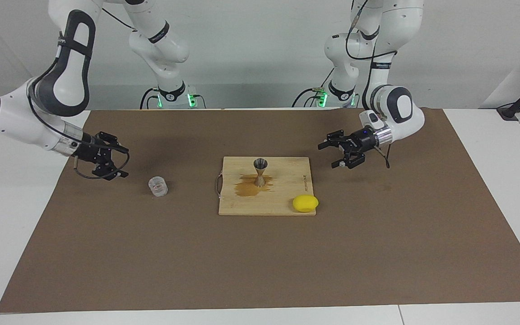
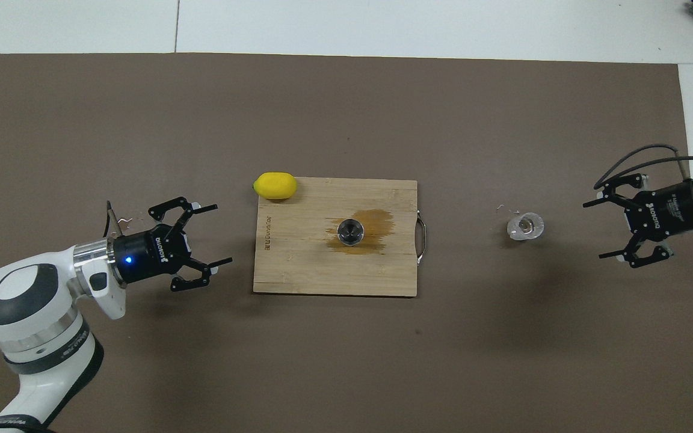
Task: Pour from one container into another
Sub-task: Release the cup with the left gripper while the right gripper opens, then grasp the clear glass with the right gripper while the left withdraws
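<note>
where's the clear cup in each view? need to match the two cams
Facing view: the small squat clear plastic cup stands on the brown mat, in the left half of the picture, level with the board.
Overhead view: the cup is in the right half, level with the board.
Shared landmark: the rectangular wooden cutting board; the cup stands off its handle end, toward the right arm's end of the table.

Shiny metal jigger (image 1: 259,171) on a pale wooden board (image 1: 287,194) (one patch stained) — clear cup (image 1: 158,186) on matt brown mat (image 1: 377,248).
</note>
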Robot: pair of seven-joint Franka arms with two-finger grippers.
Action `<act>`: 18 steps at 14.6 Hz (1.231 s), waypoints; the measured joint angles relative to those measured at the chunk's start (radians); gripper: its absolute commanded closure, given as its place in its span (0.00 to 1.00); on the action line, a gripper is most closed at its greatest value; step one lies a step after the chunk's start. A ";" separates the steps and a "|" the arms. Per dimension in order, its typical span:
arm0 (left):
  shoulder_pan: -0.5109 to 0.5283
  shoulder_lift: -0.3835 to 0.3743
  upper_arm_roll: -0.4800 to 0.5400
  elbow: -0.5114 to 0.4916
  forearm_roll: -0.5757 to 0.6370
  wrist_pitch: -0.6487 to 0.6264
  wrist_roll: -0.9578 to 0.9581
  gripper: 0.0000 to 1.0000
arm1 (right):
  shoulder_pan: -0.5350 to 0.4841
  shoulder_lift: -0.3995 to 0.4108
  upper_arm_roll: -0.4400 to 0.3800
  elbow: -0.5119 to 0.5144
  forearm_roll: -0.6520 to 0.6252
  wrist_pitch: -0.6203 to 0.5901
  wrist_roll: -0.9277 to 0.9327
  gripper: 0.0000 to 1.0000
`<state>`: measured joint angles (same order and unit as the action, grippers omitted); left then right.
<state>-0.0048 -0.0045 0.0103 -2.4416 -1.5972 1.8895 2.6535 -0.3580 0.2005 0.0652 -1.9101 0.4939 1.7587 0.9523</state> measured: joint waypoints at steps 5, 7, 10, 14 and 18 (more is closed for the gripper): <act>0.197 -0.054 0.004 0.044 0.341 -0.066 0.000 0.00 | 0.000 0.019 0.001 -0.073 0.068 0.081 0.000 0.00; 0.253 -0.054 0.005 0.095 0.443 -0.094 0.000 0.00 | 0.000 0.049 0.003 -0.090 0.094 0.105 -0.028 0.00; 0.304 -0.054 0.005 0.172 0.576 -0.110 0.000 0.00 | -0.004 0.116 0.002 -0.093 0.124 0.146 -0.095 0.00; 0.315 -0.053 0.005 0.276 0.732 -0.120 0.000 0.00 | -0.007 0.165 0.003 -0.096 0.181 0.162 -0.143 0.00; 0.315 -0.048 0.003 0.418 0.905 -0.120 -0.038 0.00 | -0.004 0.167 0.004 -0.128 0.218 0.168 -0.177 0.00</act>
<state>0.3101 -0.0527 0.0130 -2.0234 -0.6921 1.7695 2.6150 -0.3618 0.3673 0.0692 -2.0377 0.7124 1.9265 0.7749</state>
